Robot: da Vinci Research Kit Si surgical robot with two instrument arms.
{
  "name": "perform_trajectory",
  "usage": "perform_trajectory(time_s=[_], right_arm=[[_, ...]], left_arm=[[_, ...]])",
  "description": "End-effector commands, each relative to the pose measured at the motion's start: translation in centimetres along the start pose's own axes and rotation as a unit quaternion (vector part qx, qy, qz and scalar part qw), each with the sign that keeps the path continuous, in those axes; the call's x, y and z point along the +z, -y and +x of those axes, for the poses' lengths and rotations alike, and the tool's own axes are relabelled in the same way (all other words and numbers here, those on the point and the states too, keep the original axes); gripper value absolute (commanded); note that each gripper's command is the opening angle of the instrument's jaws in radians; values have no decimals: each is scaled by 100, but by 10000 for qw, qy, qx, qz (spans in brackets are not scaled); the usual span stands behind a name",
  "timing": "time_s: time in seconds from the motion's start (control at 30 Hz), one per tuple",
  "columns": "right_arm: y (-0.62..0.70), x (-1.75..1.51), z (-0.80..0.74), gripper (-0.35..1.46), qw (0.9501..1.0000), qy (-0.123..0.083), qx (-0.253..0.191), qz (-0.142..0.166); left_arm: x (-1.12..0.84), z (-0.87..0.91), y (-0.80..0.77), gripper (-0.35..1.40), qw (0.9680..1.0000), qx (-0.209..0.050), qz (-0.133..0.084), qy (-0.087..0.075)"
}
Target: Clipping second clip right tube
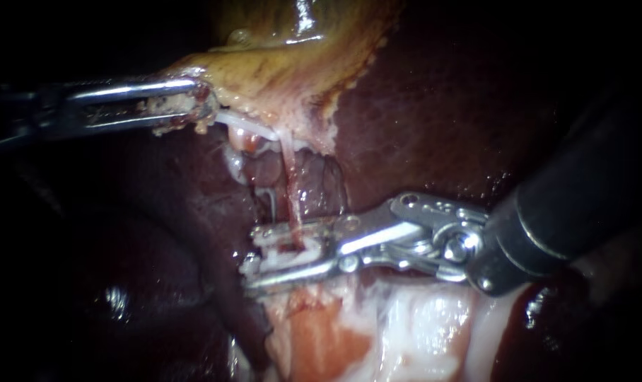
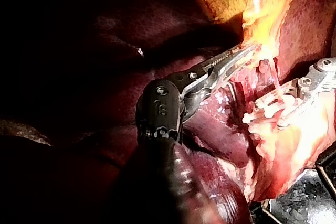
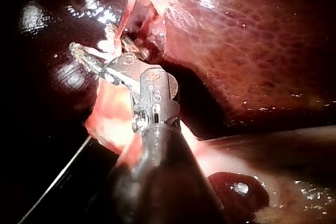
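Observation:
A thin pink tube [image 1: 287, 166] runs down from the yellow gallbladder [image 1: 278, 64] across the dark liver [image 1: 441, 120]. My right instrument [image 1: 254, 253] comes in from the right; its long jaws straddle the tube low down and hold a white clip [image 1: 286, 251] around it. My left instrument [image 1: 197, 106] is shut on the frayed gallbladder edge and holds it to the left. In the left wrist view, the left instrument [image 2: 247, 53] grips the yellow tissue and the right instrument [image 2: 257, 116] lies across the tube [image 2: 274, 80]. In the right wrist view, the right instrument [image 3: 89, 56] reaches the tube [image 3: 126, 22].
Pale white and pink fatty tissue [image 1: 406, 332] lies just below the right instrument's jaws. A dark liver lobe [image 1: 158, 233] fills the space under the left instrument. A thin wire [image 3: 58, 182] crosses the dark ground beside the right shaft.

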Motion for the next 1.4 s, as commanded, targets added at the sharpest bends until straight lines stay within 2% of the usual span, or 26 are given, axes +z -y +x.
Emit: perform_trajectory(time_s=[0.03, 0.27, 0.43, 0.9, 1.4], right_arm=[[6, 1, 1, 50, 10000, 35, -9, 72], [31, 0, 15, 49, 9988, 28, -47, 479], [38, -9, 25, 48, 9990, -91, -31, 432], [34, -16, 23, 40, 9992, -132, 5, 364], [27, -20, 23, 5, 9993, -139, 36, 352]], left_arm=[[-1, 0, 0, -35, 10000, 0, -1, 1], [-2, 0, 0, -35, 10000, 1, -4, 3], [-2, 0, 0, -35, 10000, 1, -3, 2], [-3, 0, -1, -35, 10000, 1, -3, 2], [-3, 0, -1, -35, 10000, 0, -3, 3]])
